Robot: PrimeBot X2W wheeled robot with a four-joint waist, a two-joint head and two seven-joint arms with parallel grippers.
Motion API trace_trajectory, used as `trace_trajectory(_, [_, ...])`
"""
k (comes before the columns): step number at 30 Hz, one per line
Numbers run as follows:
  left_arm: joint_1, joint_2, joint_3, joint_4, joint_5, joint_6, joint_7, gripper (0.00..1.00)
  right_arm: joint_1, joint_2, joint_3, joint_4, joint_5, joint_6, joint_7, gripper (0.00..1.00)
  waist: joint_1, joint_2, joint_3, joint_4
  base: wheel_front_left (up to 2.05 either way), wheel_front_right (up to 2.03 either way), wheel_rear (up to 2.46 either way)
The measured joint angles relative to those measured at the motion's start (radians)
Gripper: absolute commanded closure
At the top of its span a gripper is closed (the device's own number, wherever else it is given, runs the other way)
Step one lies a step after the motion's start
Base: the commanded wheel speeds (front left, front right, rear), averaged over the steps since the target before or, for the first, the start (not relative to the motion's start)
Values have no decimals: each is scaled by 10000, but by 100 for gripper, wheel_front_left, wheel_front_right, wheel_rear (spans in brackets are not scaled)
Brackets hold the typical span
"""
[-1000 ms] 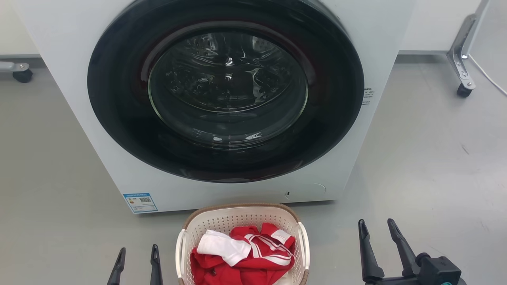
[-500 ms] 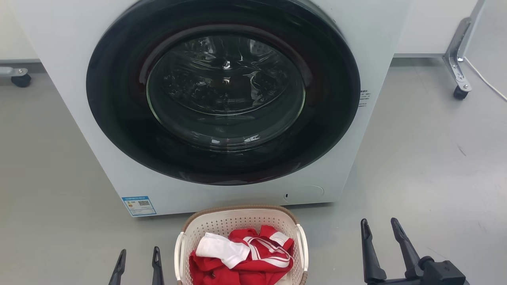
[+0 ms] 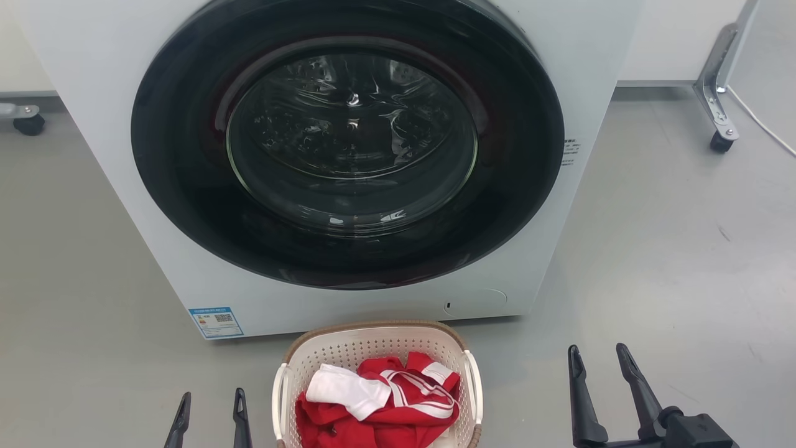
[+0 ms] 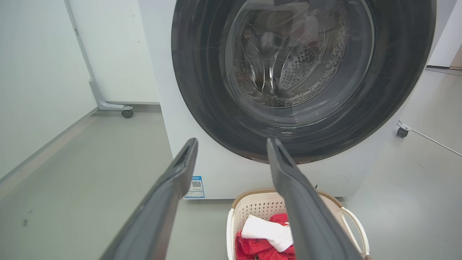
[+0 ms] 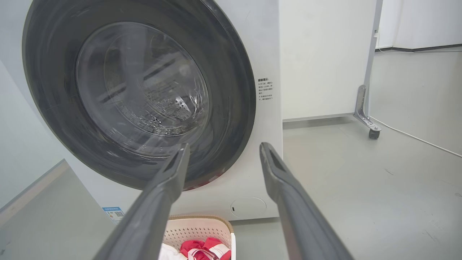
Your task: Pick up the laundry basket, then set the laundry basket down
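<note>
Your laundry basket (image 3: 373, 346) sits on the floor (image 3: 653, 280) just in front of the washing machine (image 3: 93, 93), holding red and white clothes (image 3: 385, 415). It lies between your left gripper (image 3: 212, 394) and right gripper (image 3: 596, 347), both spread wide and empty. Pickup looks unstarted; next, bring each in to the side handles (image 3: 476, 392).

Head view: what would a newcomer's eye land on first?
The washing machine with its big dark round door dominates the upper middle. Below it on the grey floor sits the laundry basket, holding red and white clothes. The left claw and right claw flank it, both open, touching nothing.
</note>
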Motion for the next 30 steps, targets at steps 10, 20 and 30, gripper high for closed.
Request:
trace_trajectory(10, [-1, -36, -2, -81, 58, 0, 0, 0, 0, 27, -92, -69, -84, 0, 0, 0, 0, 0, 36, -25, 0, 0, 0])
trace_trajectory(20, [8, -56, -33, 221, 98, -12, 17, 100, 50, 52, -77, 305, -94, 4, 31, 100, 0, 0, 56, -2, 0, 0, 0])
trace_trajectory(30, [-31, -67, 125, 502, -823, -205, 291, 100, 146, 75, -431, 573, 823, 213, 293, 100, 0, 0, 38, 5, 0, 0, 0])
